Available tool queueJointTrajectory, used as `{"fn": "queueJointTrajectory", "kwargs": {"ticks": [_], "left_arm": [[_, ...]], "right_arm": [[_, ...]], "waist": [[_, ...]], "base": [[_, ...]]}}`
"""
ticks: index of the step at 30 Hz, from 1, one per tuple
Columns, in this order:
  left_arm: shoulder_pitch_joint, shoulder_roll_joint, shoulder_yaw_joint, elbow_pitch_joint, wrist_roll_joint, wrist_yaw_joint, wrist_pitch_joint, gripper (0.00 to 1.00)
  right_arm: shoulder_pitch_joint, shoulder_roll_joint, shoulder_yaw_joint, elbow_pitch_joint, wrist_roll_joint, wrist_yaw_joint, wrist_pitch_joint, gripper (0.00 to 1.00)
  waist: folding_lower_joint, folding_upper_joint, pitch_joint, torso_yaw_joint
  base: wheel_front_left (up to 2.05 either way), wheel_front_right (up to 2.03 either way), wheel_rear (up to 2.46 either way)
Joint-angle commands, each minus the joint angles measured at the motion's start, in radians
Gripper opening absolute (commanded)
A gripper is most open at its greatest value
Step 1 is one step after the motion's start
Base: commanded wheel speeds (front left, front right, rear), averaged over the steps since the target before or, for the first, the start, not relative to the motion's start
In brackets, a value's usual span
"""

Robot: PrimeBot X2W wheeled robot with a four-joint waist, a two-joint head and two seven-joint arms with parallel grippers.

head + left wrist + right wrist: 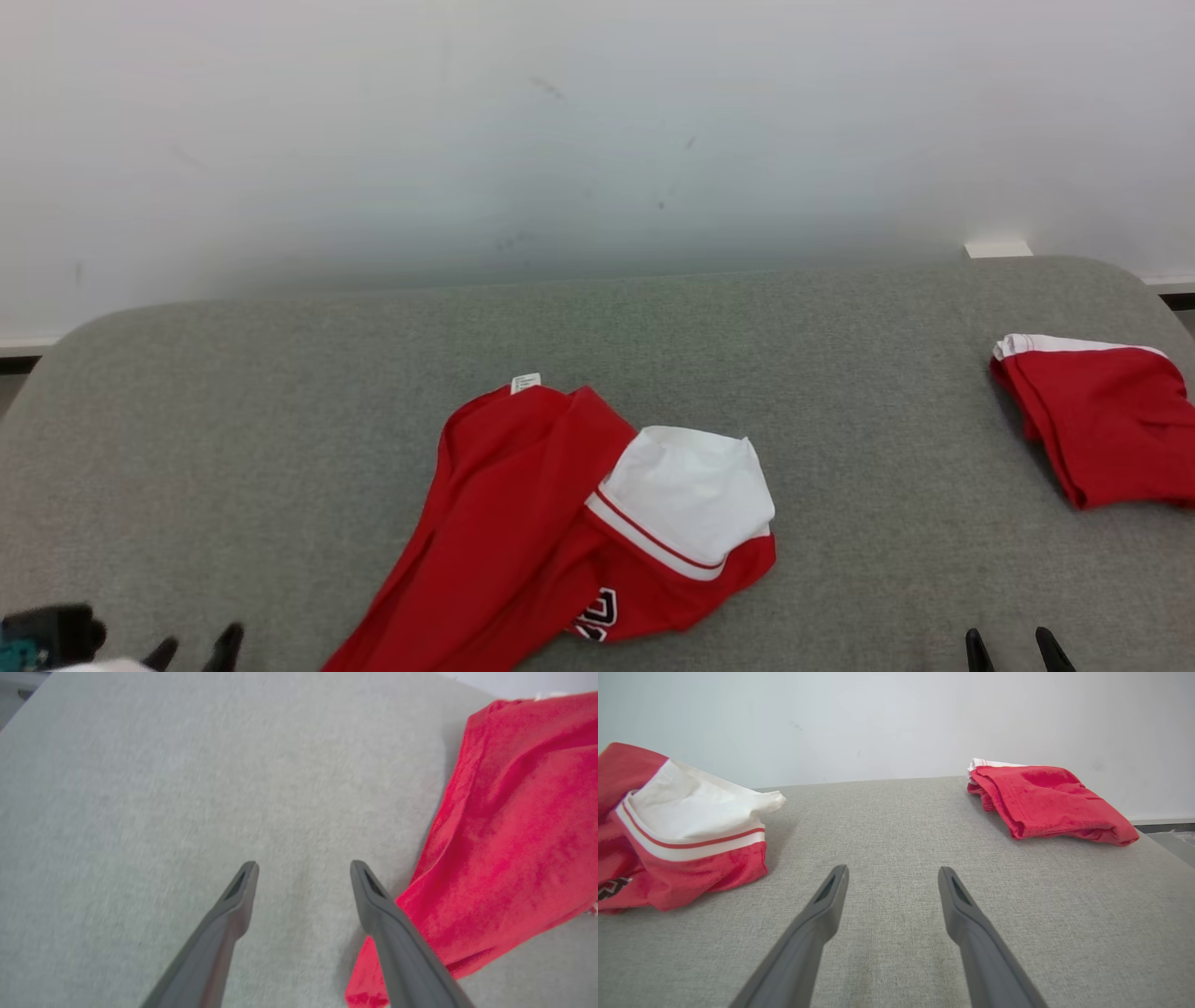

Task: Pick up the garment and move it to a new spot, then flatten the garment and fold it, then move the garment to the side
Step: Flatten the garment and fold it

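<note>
Your left hand (303, 863): fingers apart, empty; crumpled red-and-white fabric jersey (504, 835) just right of it. Your right hand (893, 870): apart, empty.

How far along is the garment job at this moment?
Done: a folded red garment lies at the right end of the grey surface. In hand: nothing; the left gripper and right gripper are empty, jaws open. Left: the crumpled red-and-white garment in the middle needs flattening, folding and moving aside.

Head view looks down on the garment (560, 523) lying mid bench (280, 392); left wrist view sits close on the garment's left, right wrist view low on its right.
</note>
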Motion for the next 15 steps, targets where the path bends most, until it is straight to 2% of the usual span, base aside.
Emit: {"fn": "queueJointTrajectory", "kwargs": {"ticks": [1,5,7,11,15], "left_arm": [[-0.031,0.001,0.007,-0.026,0.021,0.009,-0.011,1.0],[-0.135,-0.026,-0.006,-0.163,0.108,0.074,0.0,1.0],[-0.198,-0.057,-0.036,-0.214,0.153,0.087,0.029,1.0],[-0.333,-0.162,-0.108,-0.242,0.238,0.075,0.087,1.0],[-0.458,-0.299,-0.175,-0.168,0.31,0.059,0.124,1.0]], "right_arm": [[0.0,-0.006,0.001,0.0,-0.008,-0.003,0.0,1.0],[-0.016,-0.008,0.011,0.0,-0.01,-0.003,0.0,1.0],[-0.023,-0.008,0.016,0.0,-0.01,-0.003,0.0,1.0],[-0.032,-0.006,0.025,-0.003,-0.005,-0.003,0.0,1.0],[-0.045,-0.005,0.029,-0.003,0.0,-0.003,0.0,1.0]], "waist": [[0.0,0.0,0.002,-0.012],[0.0,0.0,0.007,-0.055],[0.0,0.0,0.012,-0.083],[0.0,0.0,0.028,-0.137],[0.0,0.0,0.05,-0.185]], "base": [[0.0,0.0,0.0],[0.0,0.0,0.0],[0.0,0.0,0.0],[0.0,0.0,0.0],[0.0,0.0,0.0]]}}
